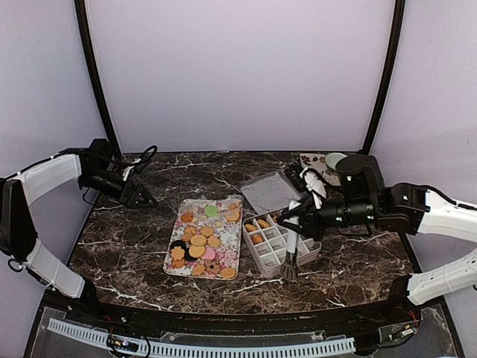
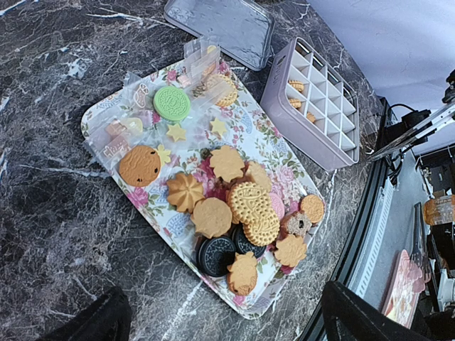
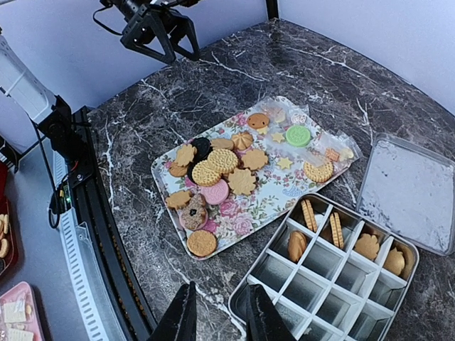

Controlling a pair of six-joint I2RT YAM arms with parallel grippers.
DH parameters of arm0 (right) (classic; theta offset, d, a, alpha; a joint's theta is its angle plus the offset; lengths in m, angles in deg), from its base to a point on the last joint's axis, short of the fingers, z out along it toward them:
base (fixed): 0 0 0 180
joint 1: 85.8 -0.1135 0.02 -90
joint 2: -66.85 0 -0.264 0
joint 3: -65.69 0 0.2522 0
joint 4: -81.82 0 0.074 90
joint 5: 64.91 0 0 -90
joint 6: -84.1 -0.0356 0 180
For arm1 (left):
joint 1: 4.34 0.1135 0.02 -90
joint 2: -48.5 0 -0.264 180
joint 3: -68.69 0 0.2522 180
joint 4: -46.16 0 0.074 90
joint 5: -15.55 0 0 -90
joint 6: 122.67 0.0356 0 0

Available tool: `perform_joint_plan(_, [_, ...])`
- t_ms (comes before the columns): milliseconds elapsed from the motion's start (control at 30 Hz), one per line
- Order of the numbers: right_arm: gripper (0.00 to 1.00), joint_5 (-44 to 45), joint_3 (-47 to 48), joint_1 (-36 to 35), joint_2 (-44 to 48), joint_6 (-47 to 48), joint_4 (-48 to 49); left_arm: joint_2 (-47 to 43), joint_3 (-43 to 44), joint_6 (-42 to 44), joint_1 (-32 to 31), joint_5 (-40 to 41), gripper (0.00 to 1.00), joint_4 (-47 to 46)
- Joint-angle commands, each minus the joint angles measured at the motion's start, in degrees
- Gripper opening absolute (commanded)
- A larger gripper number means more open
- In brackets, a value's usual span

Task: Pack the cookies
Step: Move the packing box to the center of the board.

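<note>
The packing looks barely begun: about five cookies (image 3: 297, 245) sit in two rows of the divided plastic box (image 2: 284, 99), its other cells bare; some twenty more lie heaped on the floral tray (image 2: 99, 117) just beside it on the dark veined bench (image 1: 134, 246); the clear ribbed lid (image 3: 409, 192) lies off, behind the box. The cookies are matte and crisp-looking, scalloped, ridged or flower-cut, mostly tan, with one green, one pink and two dark sandwich rounds; a few lie among crinkled clear wrappers (image 2: 124, 131). The right gripper (image 1: 304, 212) is pinched on the metal tongs (image 1: 291, 257), which carry nothing, tips at the box's near edge; the left gripper (image 3: 181, 53) hovers spread and empty, well apart from the tray.
</note>
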Motion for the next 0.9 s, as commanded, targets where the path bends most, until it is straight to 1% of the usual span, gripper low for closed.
perform_joint_plan(0, [0.0,2.1,-1.4,-1.8,-2.6,1.2,5.2,-1.5,-0.2,0.3,0.3,-1.0,0.96,1.0])
perform_joint_plan(100, [0.0,4.8,-1.1,-3.7,-5.9,3.5,6.2,-1.5,0.0,0.4,0.3,-0.7,0.96,1.1])
perform_joint_plan(300, [0.0,9.1,-0.1,-6.5,-10.8,7.6,11.7,-1.4,0.6,0.2,0.4,-0.5,0.96,1.4])
perform_joint_plan(567, [0.0,14.1,1.8,-6.3,-15.2,13.8,17.7,-1.4,1.1,0.0,0.3,-0.5,0.96,1.4])
perform_joint_plan(733, [0.0,11.7,4.5,-4.1,-18.2,15.0,20.5,-1.2,1.0,-0.3,0.3,-0.8,0.96,1.1])
perform_joint_plan(867, [0.0,7.1,6.5,-2.9,-19.6,12.2,25.5,-1.3,1.0,-0.5,0.3,-1.0,0.96,1.0])
